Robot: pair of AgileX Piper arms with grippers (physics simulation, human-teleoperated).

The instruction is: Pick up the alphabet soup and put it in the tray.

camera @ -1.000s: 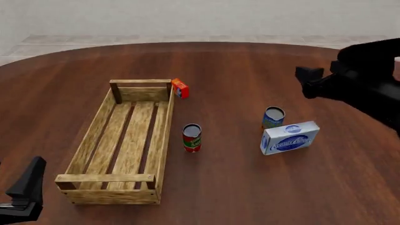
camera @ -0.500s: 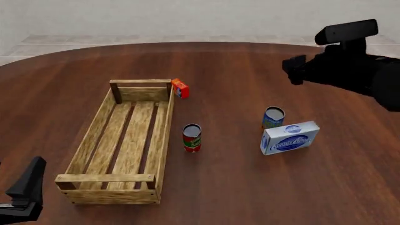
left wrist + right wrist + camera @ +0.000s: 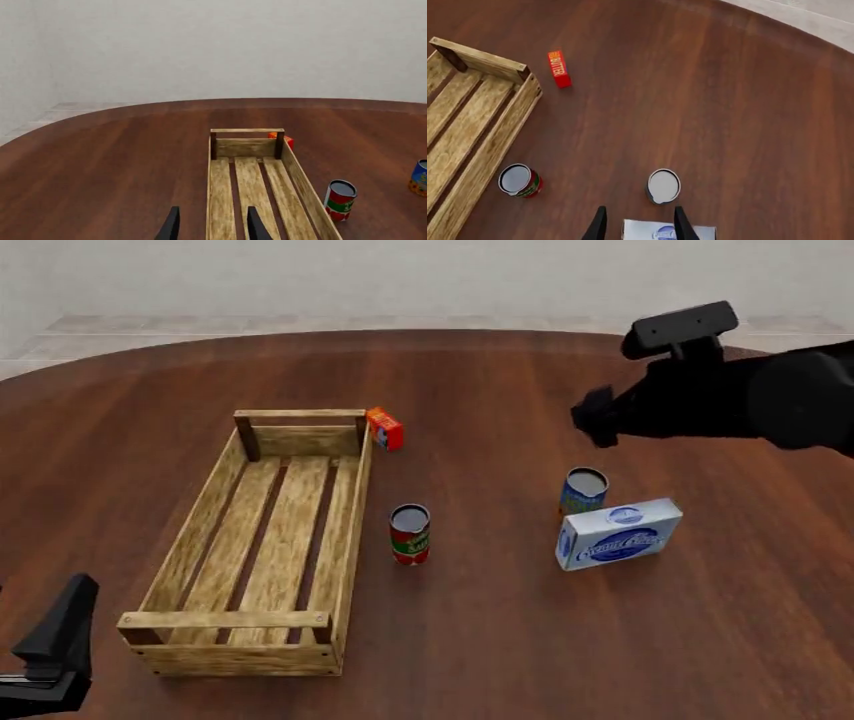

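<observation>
The right gripper (image 3: 594,418), jaws parted and holding nothing, is swinging leftward and lower toward the soup (image 3: 583,489), closing in for the pick; the left gripper (image 3: 211,226) is idling open near the tray (image 3: 200,530).

Your right gripper (image 3: 589,420) hovers above the alphabet soup (image 3: 583,490), which stands just behind the white box (image 3: 618,533); red-green can (image 3: 410,533) stands beside the tray (image 3: 200,530).

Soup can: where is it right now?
In the front view the soup can stands upright right of centre, just behind the white box, well right of the tray and the red-and-green can, below the right gripper.
</observation>
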